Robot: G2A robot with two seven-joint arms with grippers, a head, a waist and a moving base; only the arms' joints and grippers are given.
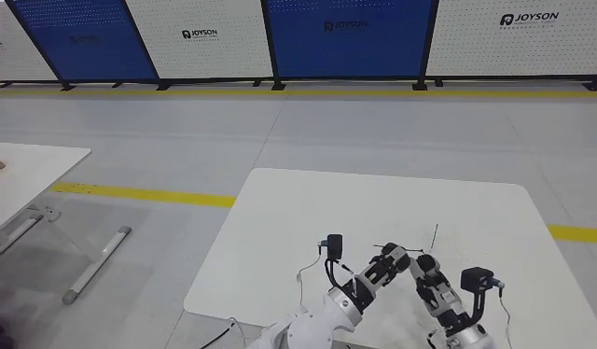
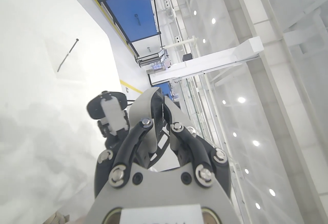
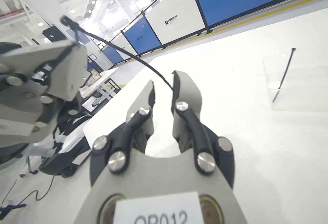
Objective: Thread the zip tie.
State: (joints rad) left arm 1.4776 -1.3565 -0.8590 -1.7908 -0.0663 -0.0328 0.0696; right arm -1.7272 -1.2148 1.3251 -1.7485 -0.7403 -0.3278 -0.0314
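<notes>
The zip tie point(image 3: 123, 52) is held pinched near its head in the closed left fingers point(image 2: 142, 109), arched above the desk point(image 3: 230, 132), its tail pointed right at the parted, empty right fingers point(image 3: 187, 89).

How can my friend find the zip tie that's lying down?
Start at the big white table. A thin, straight black plastic zip tie lies flat on it, alone. The other black zip tie curves through the air, pinched in the left gripper.
</notes>
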